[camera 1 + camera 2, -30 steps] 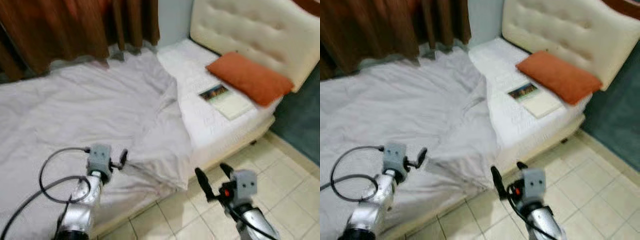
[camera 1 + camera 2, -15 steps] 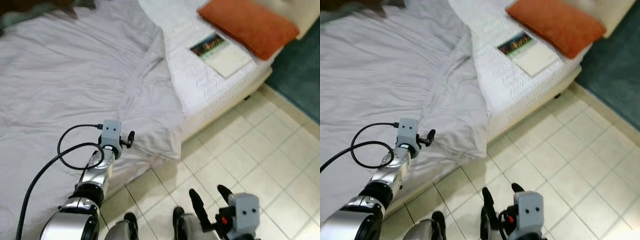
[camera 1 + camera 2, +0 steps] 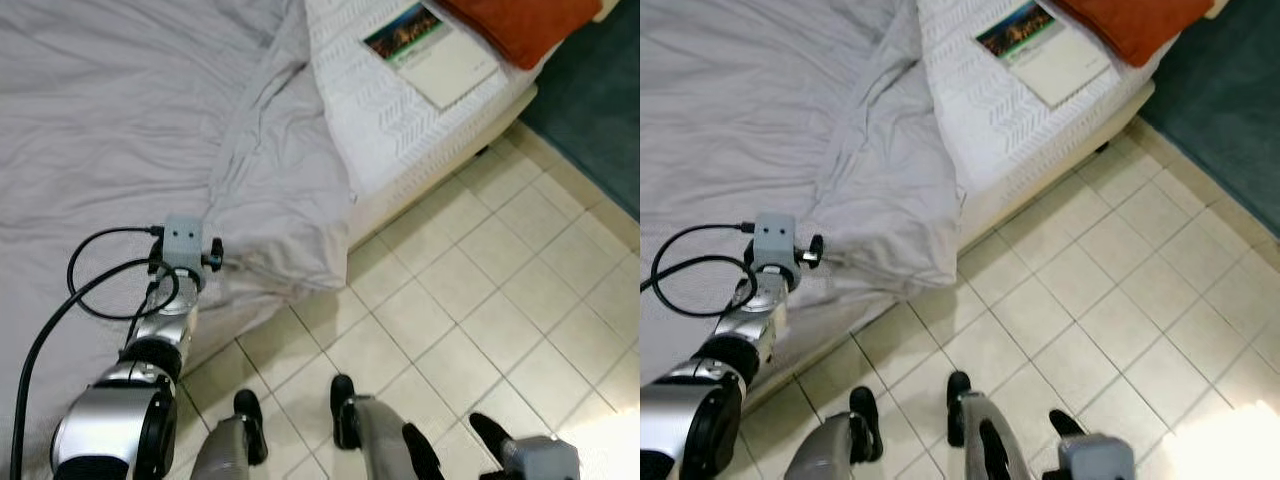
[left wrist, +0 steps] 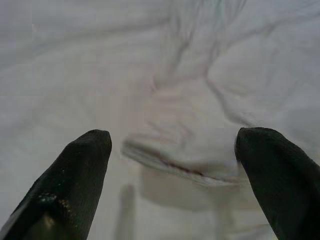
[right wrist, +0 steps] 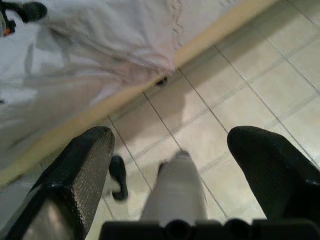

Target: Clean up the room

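Note:
A rumpled grey blanket (image 3: 150,120) covers most of the bed, and its folded corner (image 3: 290,270) hangs over the bed's edge. My left gripper (image 3: 207,262) is right at that hanging edge, open, with its fingers (image 4: 80,170) spread wide before the blanket's hem (image 4: 175,167) and nothing between them. My right gripper (image 3: 455,450) is high over the tiled floor, open and empty (image 5: 172,135). A book (image 3: 425,45) with a picture cover lies on the white mattress (image 3: 400,130), next to an orange pillow (image 3: 520,25).
Cream floor tiles (image 3: 470,300) run along the bed. A teal wall stands at the far right. My own feet (image 3: 250,420) stand close to the bed's base. A black cable (image 3: 100,290) loops over the blanket by my left arm.
The camera has tilted down, so the headboard and curtain are out of view and my feet show. My right gripper has sunk toward the picture's bottom edge. The left gripper stays at the blanket's corner.

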Motion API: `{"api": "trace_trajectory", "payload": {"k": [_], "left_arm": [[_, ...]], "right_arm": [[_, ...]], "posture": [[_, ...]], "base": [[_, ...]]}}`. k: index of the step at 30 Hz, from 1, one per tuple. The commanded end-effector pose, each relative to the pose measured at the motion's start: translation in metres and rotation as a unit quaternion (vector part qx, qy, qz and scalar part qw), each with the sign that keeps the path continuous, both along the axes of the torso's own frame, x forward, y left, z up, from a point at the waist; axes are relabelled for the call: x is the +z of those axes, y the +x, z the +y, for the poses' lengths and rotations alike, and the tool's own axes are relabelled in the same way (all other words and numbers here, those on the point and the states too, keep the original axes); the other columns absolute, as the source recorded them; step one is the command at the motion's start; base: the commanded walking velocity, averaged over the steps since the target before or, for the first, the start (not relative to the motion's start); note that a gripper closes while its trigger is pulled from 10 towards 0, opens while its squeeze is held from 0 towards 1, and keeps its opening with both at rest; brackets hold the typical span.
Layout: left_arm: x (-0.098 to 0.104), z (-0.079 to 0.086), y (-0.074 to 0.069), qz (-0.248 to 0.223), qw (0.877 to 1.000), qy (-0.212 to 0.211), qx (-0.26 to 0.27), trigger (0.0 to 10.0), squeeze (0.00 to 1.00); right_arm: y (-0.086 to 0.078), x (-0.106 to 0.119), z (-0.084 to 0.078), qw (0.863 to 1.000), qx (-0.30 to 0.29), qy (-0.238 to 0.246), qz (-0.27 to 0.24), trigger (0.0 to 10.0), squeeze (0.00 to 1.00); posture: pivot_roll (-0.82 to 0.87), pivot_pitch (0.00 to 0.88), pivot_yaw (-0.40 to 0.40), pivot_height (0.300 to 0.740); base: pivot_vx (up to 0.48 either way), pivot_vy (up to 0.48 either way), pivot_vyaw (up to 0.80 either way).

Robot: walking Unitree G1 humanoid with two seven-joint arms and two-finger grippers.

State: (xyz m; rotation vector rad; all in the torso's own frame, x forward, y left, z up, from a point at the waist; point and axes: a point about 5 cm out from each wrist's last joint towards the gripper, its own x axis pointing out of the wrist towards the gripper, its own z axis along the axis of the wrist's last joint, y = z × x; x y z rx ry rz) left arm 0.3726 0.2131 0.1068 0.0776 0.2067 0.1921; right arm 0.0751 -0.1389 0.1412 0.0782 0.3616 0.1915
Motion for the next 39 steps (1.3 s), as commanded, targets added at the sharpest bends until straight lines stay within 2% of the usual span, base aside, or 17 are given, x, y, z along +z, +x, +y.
{"api": "trace_trajectory", "payload": {"k": [1, 2, 3, 4, 5, 6, 7, 17, 22, 26, 29, 33, 35, 37, 38, 39], "left_arm": [[-0.023, 0.002, -0.011, 0.046, 0.998, -0.045, 0.023, 10.0, 0.0], [-0.025, 0.004, -0.013, 0.05, 0.994, -0.084, 0.038, 10.0, 0.0], [-0.025, 0.004, -0.013, 0.05, 0.994, -0.084, 0.038, 10.0, 0.0], [-0.03, 0.002, -0.014, 0.054, 0.987, -0.145, 0.052, 6.9, 0.0], [-0.03, 0.002, -0.014, 0.054, 0.987, -0.145, 0.052, 6.9, 0.0], [-0.032, -0.001, -0.014, 0.057, 0.983, -0.166, 0.054, 1.4, 0.0], [-0.032, -0.004, -0.014, 0.057, 0.981, -0.178, 0.055, 0.0, 0.0], [-0.021, -0.021, -0.005, 0.034, 0.982, -0.184, -0.004, 0.0, 0.0], [-0.015, -0.033, -0.001, 0.015, 0.976, -0.212, -0.04, 0.0, 0.0], [-0.023, -0.037, -0.005, 0.026, 0.971, -0.23, -0.06, 0.0, 0.0], [-0.027, -0.037, -0.009, 0.033, 0.981, -0.162, -0.103, 0.0, 0.0], [-0.028, -0.041, -0.01, 0.033, 0.981, -0.135, -0.138, 0.0, 0.0], [-0.03, -0.047, -0.012, 0.037, 0.979, -0.104, -0.172, 0.0, 0.0], [-0.031, -0.05, -0.013, 0.046, 0.978, -0.085, -0.183, 0.0, 0.0], [-0.031, -0.051, -0.012, 0.053, 0.978, -0.073, -0.185, 4.5, 0.0], [-0.032, -0.053, -0.012, 0.062, 0.978, -0.061, -0.189, 10.0, 0.0]], "right_arm": [[-0.006, 0.001, -0.002, 1.0, -0.001, -0.006, 0.018, 10.0, 0.0], [-0.01, 0.002, -0.002, 1.0, 0.001, -0.006, 0.022, 10.0, 0.0], [-0.01, 0.002, -0.002, 1.0, 0.001, -0.006, 0.022, 10.0, 0.0], [-0.015, 0.003, -0.003, 1.0, 0.002, -0.006, 0.028, 10.0, 0.0], [-0.015, 0.003, -0.003, 1.0, 0.002, -0.006, 0.028, 10.0, 0.0], [-0.018, 0.003, -0.003, 0.999, 0.002, -0.006, 0.031, 10.0, 0.0], [-0.021, 0.003, -0.002, 0.999, 0.002, -0.005, 0.036, 10.0, 0.0], [-0.022, 0.002, -0.001, 0.999, 0.001, -0.004, 0.042, 10.0, 0.0], [-0.022, 0.002, -0.003, 0.999, 0.0, -0.009, 0.043, 10.0, 0.0], [-0.018, 0.001, -0.002, 0.999, -0.002, -0.008, 0.038, 10.0, 0.0], [-0.013, 0.001, 0.0, 0.999, -0.005, -0.005, 0.032, 10.0, 0.0], [-0.01, -0.004, 0.0, 0.999, -0.008, -0.003, 0.032, 10.0, 0.0], [-0.004, -0.011, 0.004, 1.0, -0.007, 0.003, 0.026, 10.0, 0.0], [0.0, -0.013, 0.006, 1.0, -0.006, 0.006, 0.021, 10.0, 0.0], [0.003, -0.013, 0.006, 1.0, -0.007, 0.007, 0.016, 10.0, 0.0], [0.007, -0.014, 0.007, 1.0, -0.008, 0.008, 0.011, 10.0, 0.0]], "posture": [[-0.51, 0.581, -0.1, 0.74], [-0.51, 0.586, -0.108, 0.74], [-0.51, 0.586, -0.108, 0.74], [-0.51, 0.587, -0.115, 0.74], [-0.51, 0.587, -0.115, 0.74], [-0.51, 0.587, -0.112, 0.74], [-0.51, 0.588, -0.113, 0.74], [-0.49, 0.592, -0.093, 0.74], [-0.47, 0.592, -0.088, 0.74], [-0.46, 0.593, -0.078, 0.74], [-0.44, 0.593, -0.062, 0.74], [-0.41, 0.595, -0.043, 0.74], [-0.37, 0.573, -0.013, 0.74], [-0.36, 0.556, -0.004, 0.74], [-0.35, 0.545, 0.002, 0.74], [-0.35, 0.53, 0.01, 0.74]], "base": [[0.0, 0.0, 0.0], [0.0, 0.0, 0.0], [0.0, 0.0, 0.0], [0.0, 0.0, 0.0], [0.0, 0.0, 0.0], [0.0, 0.0, 0.0], [0.0, 0.0, 0.0], [0.0, 0.0, 0.0], [0.0, 0.0, 0.0], [0.0, 0.0, 0.0], [0.0, 0.0, 0.0], [0.0, 0.0, 0.0], [0.0, 0.0, 0.0], [0.0, 0.0, 0.0], [0.0, 0.0, 0.0], [0.0, 0.0, 0.0]]}}
